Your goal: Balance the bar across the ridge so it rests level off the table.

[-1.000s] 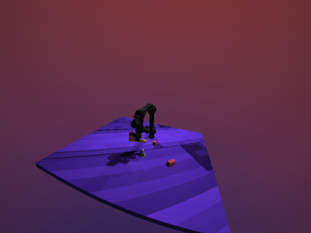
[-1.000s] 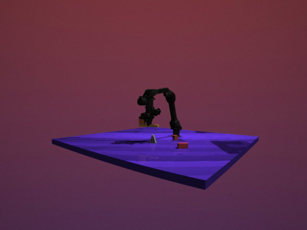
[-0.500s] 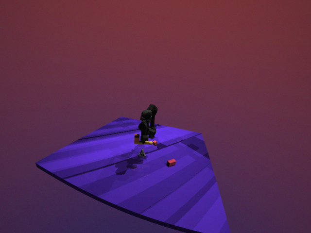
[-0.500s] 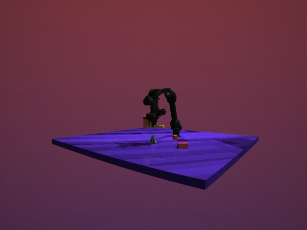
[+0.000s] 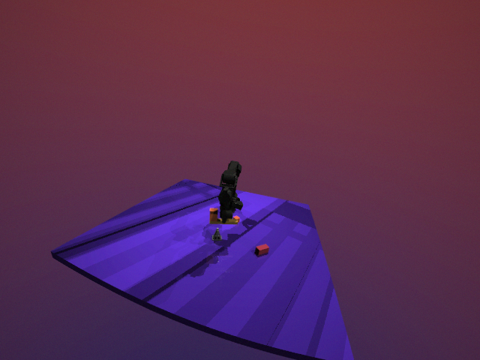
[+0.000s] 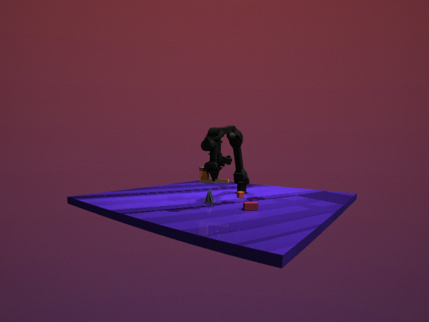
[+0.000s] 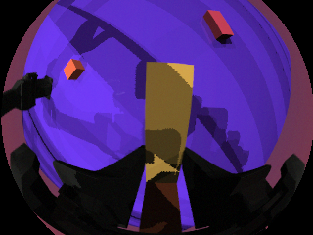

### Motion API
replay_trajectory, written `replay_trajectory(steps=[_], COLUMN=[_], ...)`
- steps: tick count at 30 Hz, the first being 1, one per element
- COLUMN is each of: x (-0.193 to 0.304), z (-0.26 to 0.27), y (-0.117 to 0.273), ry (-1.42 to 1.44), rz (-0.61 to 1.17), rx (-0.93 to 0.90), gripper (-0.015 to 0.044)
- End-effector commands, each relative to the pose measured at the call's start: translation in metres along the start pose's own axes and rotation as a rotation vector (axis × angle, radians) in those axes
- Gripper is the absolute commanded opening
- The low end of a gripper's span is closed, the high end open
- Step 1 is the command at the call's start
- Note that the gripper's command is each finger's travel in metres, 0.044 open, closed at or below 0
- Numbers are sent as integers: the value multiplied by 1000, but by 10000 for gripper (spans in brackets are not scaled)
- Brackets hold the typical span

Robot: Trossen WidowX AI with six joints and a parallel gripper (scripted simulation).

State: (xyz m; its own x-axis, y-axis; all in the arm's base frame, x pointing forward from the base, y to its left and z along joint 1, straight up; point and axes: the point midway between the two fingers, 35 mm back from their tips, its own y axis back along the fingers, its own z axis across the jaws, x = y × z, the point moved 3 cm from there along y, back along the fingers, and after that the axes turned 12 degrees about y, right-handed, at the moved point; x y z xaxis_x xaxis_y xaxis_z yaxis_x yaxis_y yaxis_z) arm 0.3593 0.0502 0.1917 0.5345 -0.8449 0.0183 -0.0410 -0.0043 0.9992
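Note:
The yellow bar (image 5: pixel 233 222) (image 6: pixel 223 180) (image 7: pixel 169 98) carries a taller orange block (image 5: pixel 213 215) (image 6: pixel 203 173) (image 7: pixel 160 208) at one end. My gripper (image 5: pixel 226 220) (image 6: pixel 214 179) (image 7: pixel 163 151) points down and is shut on the bar between the block and the bar's free end. The bar hangs in the air and looks about level in the exterior view. The small grey ridge (image 5: pixel 217 235) (image 6: pixel 208 196) stands on the table, lower than the bar and apart from it. The ridge does not show in the wrist view; the bar may hide it.
A red block (image 5: pixel 262 250) (image 6: pixel 250 206) (image 7: pixel 217 24) lies on the purple table (image 5: pixel 271 306) (image 6: pixel 194 216), right of the ridge in the top and exterior views. A small orange cube (image 5: pixel 236 217) (image 6: pixel 240 194) (image 7: pixel 74 70) lies near the arm's base. Dark shadow bands cross the table.

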Motion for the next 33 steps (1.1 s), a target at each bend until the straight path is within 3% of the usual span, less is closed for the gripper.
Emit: replay_trajectory(steps=[1,20,33], x=[-1,-1,-1], z=[-1,1,1], y=[-8,-38,-39], ry=[-5,-4,-4], rz=[-4,-4,-4], rx=[-5,-6,-6], gripper=[0,0,0])
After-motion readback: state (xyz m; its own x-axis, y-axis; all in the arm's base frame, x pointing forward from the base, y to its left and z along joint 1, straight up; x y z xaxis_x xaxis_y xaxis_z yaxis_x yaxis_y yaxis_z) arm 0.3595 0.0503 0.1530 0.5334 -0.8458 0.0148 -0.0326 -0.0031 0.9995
